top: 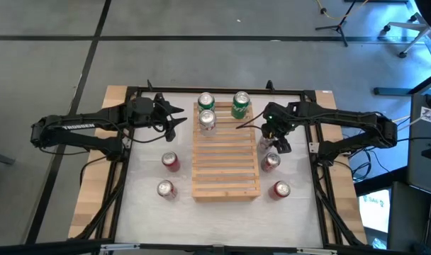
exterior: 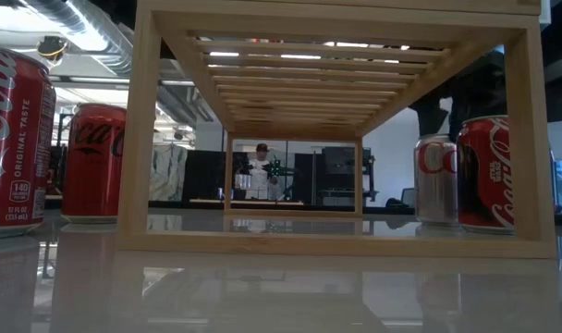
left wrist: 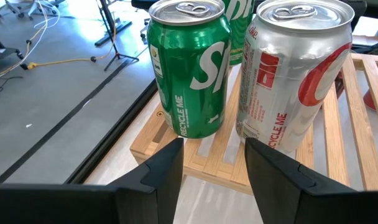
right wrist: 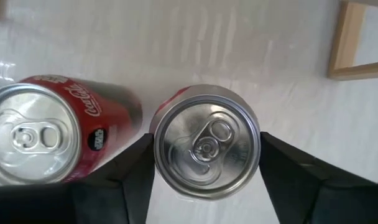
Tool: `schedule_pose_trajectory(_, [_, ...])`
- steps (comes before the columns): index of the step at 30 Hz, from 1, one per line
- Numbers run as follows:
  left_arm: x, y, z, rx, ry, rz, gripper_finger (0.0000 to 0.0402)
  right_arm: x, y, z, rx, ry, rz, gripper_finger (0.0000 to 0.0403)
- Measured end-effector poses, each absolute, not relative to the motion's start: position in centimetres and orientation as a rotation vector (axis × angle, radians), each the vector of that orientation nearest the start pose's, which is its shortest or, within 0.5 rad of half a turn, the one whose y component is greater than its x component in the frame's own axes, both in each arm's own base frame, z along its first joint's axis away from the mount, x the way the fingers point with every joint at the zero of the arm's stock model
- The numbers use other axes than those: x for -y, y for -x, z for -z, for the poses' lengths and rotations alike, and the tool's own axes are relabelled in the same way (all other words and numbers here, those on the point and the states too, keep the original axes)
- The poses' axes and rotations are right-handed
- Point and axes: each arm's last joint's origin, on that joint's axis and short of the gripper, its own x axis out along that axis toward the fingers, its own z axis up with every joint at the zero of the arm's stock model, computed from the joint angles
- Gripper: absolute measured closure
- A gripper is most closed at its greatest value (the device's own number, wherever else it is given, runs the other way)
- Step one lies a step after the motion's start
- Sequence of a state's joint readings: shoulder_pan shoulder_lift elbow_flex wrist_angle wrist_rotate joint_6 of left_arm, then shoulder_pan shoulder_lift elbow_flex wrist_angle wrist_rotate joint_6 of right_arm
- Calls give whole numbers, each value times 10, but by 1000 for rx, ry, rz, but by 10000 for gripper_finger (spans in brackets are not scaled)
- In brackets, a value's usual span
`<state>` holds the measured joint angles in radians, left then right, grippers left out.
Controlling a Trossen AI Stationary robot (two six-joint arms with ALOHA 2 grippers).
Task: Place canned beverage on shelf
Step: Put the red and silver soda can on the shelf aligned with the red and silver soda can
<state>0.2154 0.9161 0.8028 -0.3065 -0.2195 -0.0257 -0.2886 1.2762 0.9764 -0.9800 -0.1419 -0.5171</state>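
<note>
The slatted bamboo shelf (top: pixel 226 161) lies mid-table. On its far end stand two green cans (top: pixel 205 101) (top: pixel 240 104) and a silver can (top: pixel 207 120). Just off the shelf's right side a silver-and-red can (right wrist: pixel 206 144) stands upright on the white tabletop. My right gripper (top: pixel 267 142) comes down over it, one finger on either side. My left gripper (top: pixel 178 117) hovers at the shelf's far left corner. In the left wrist view its fingers (left wrist: pixel 170 165) stand a little apart with nothing between them. They face a green can (left wrist: pixel 189 68) and the silver one (left wrist: pixel 295 74). My right gripper (right wrist: pixel 206 162) has the silver-and-red can between its two fingers, which lie against opposite sides of the can's wall (right wrist: pixel 158 149) just below the rim. The fingers come from above, pointing steeply down. The can stands upright with its base on the tabletop.
A red can (right wrist: pixel 33 137) stands right beside the gripped one. Another red can (top: pixel 280 189) is nearer the front right. Two red cans (top: pixel 171 161) (top: pixel 165 188) stand left of the shelf. The near half of the shelf's slats is bare.
</note>
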Motion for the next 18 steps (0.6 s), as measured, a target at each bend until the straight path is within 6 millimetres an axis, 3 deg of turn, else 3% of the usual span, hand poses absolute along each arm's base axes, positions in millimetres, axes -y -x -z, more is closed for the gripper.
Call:
schedule_pose_trajectory(6, [-48, -191, -306, -418, 24, -434, 239, 59, -215, -248, -1237, 153, -197, 163])
schedule_pose_trajectory(18, [-48, -191, -306, -418, 24, -434, 239, 59, -215, -247, -1244, 154, -193, 104])
